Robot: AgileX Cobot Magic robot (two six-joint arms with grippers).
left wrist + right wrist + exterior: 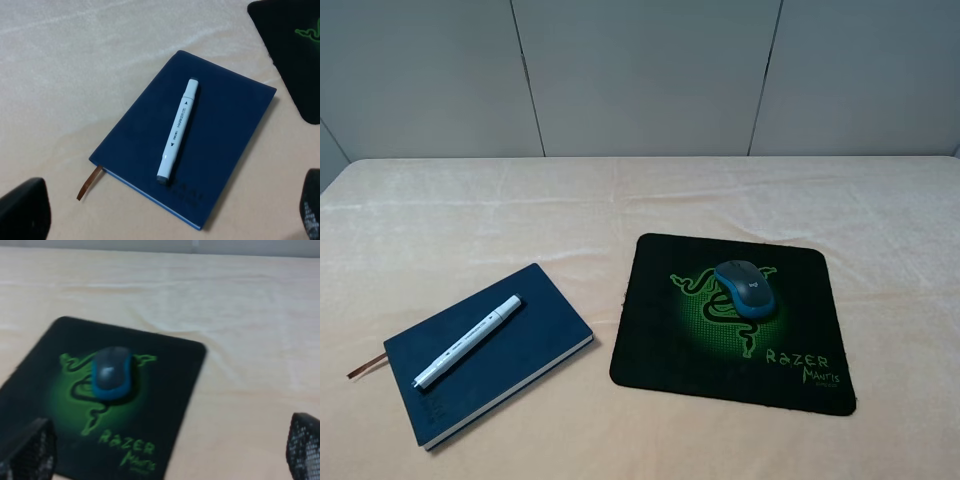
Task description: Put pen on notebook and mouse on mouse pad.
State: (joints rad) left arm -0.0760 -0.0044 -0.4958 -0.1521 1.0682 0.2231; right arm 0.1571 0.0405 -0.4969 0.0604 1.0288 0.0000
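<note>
Table (pixel 470 210) covered with soft peach cloth, few wrinkles, fills most of high view. Grey wall panels (pixel 640 75) with dark seams across top of frame.

Notebook (pixel 510 355) lower left, turned at slant, brown ribbon (pixel 365 367) poking out left side. Pen (pixel 468 341) lies flat on notebook cover.

Pad (pixel 790 300) right of centre, near notebook, not touching. Mouse (pixel 747 287) sits on pad, over green snake picture.

Left gripper (pixel 165 220) spread wide, holding nothing, above notebook. Right gripper (pixel 170 457) spread wide, holding nothing, above pad edge.
</note>
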